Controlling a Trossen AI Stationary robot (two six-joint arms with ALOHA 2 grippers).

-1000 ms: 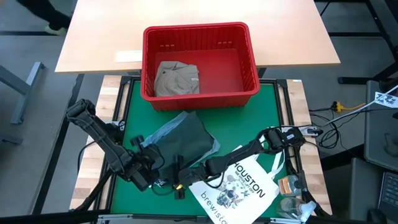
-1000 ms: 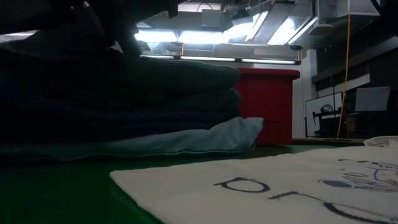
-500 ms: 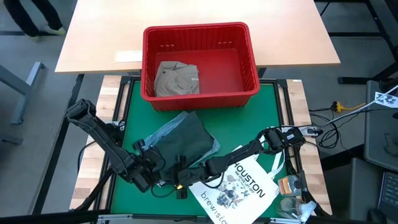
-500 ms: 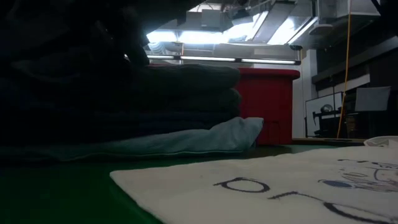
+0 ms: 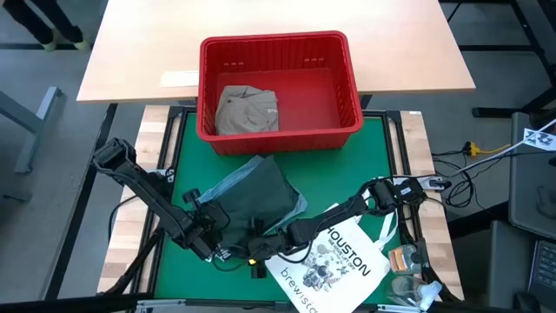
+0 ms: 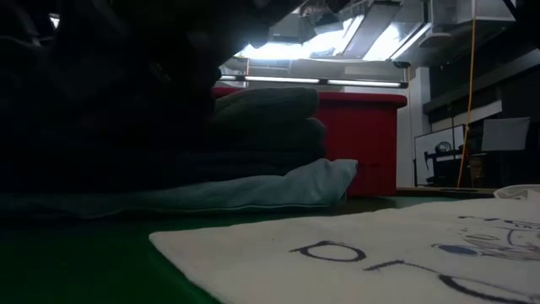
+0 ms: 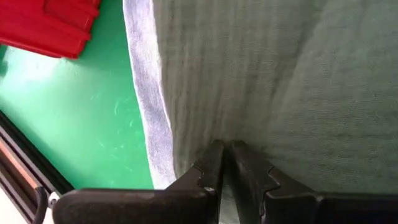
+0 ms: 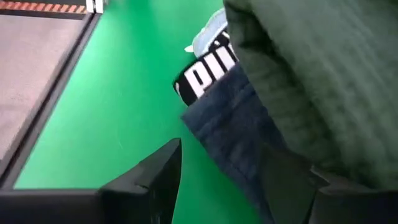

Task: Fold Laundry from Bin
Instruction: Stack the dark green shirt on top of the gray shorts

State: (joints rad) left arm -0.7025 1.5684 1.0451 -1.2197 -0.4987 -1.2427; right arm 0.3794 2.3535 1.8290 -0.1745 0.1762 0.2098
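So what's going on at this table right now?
A two-armed robot is folding laundry on the green mat. The left gripper is shut on the dark green garment topping a stack over navy and light blue pieces. The right gripper is open at that stack's edge. A khaki garment waits in the red slotted plastic bin.

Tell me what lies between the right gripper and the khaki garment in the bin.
From the right gripper, the stacked dark green garment and then the bin near wall stand before the khaki garment.
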